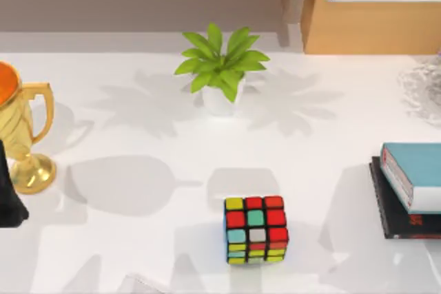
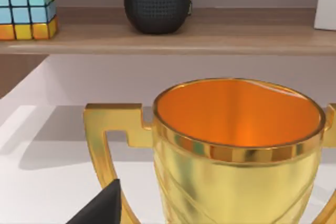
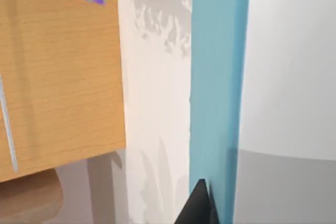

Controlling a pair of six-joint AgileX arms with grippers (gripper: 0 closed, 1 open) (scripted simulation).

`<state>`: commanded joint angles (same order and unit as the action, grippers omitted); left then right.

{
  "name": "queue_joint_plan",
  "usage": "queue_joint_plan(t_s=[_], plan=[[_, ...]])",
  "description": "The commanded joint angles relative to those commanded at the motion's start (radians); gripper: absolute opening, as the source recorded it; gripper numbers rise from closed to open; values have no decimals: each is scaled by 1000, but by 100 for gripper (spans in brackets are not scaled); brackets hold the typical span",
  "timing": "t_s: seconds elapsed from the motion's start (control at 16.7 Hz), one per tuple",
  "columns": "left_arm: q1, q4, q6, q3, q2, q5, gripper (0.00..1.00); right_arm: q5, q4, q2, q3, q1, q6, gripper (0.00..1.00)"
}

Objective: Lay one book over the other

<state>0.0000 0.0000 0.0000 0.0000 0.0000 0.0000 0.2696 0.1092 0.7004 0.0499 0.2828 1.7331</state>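
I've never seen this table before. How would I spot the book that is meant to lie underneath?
Start from the white table and go to its right edge, past the colourful puzzle cube. Two books are there; the one underneath is the thin flat black book with red lettering. The thick teal-blue book with white page edges is held above it by the right gripper, much fatter and plain-covered.

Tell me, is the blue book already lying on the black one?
Not yet. The blue book is still held over the black book at the table's right edge; the black cover sticks out beneath it.
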Motion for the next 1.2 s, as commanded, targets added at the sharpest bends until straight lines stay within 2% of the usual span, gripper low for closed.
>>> queue_joint_plan(t_s=[0.48, 1.2], plan=[[0, 0, 0, 0, 0, 0, 100, -8, 61, 58, -3, -7, -5, 0], [0, 0, 0, 0, 0, 0, 100, -8, 61, 58, -3, -7, -5, 90]])
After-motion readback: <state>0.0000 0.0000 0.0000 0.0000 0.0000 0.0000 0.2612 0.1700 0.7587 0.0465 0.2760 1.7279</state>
